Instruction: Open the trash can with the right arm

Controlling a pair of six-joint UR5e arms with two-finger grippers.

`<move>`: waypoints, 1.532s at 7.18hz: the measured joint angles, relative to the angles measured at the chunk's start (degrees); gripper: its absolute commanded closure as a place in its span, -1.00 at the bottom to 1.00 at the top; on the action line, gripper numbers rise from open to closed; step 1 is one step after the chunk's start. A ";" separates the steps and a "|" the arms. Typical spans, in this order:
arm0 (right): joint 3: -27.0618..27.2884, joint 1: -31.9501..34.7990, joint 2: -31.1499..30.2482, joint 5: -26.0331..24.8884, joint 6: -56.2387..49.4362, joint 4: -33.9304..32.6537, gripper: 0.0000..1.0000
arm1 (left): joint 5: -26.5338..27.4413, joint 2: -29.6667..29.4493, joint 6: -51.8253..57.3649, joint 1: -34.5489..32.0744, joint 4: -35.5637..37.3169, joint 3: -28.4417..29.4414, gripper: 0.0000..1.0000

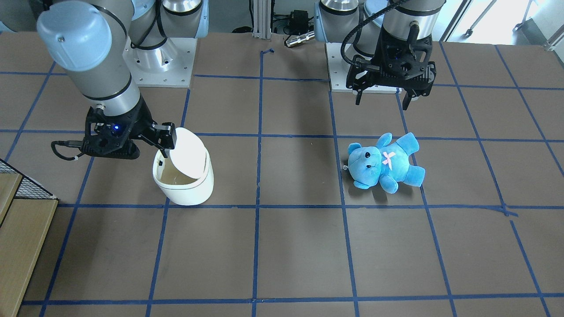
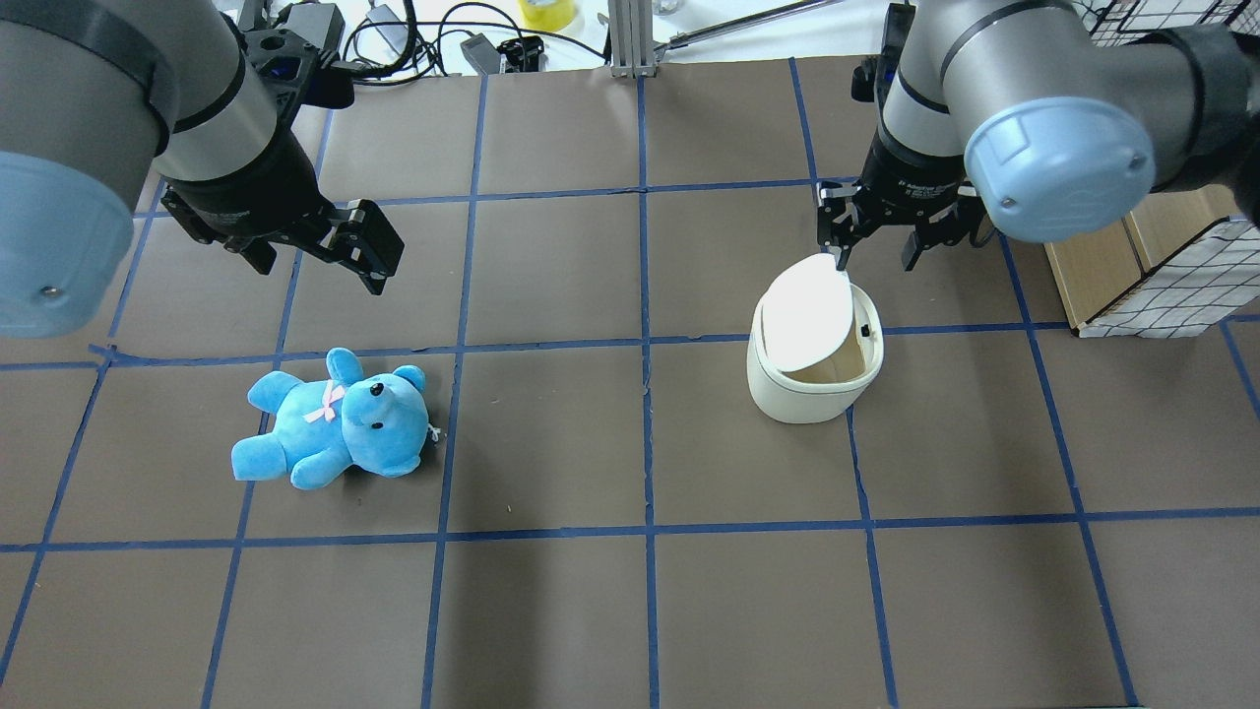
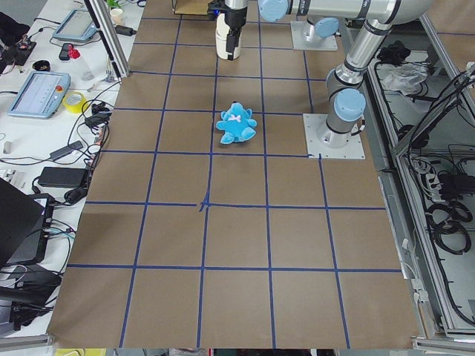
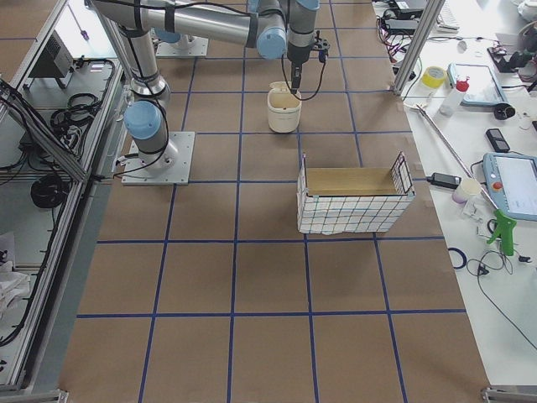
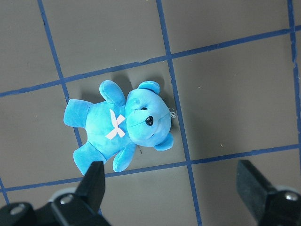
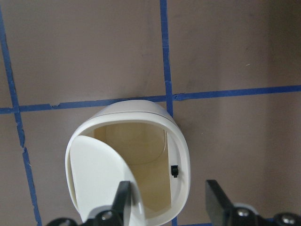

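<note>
The white trash can [image 1: 190,190] stands on the brown table, also seen in the overhead view [image 2: 802,394] and the right wrist view [image 6: 181,146]. Its flat lid [image 1: 190,152] is tilted up on edge, so the beige inside shows. My right gripper [image 1: 165,147], with the blue light, hovers open at the can's rim [image 2: 874,258]. One of its fingers [image 6: 123,197] rests against the raised lid [image 6: 96,174]. My left gripper [image 1: 381,102] is open and empty, above and behind the teddy bear.
A blue teddy bear [image 1: 383,163] lies on its back on the robot's left half of the table, also in the left wrist view [image 5: 120,127]. A wire-mesh box [image 4: 352,197] stands beyond the trash can at the robot's right [image 2: 1162,266].
</note>
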 measured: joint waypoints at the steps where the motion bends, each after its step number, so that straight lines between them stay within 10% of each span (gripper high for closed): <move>1: -1.58 -0.08 -1.10 -0.01 0.00 1.09 -1.00 | 0.00 0.00 0.00 0.00 0.00 0.00 -1.00; 11: -6.23 -0.23 -7.14 1.20 -0.05 12.80 -1.00 | 0.00 0.00 0.00 0.00 0.00 0.00 -1.00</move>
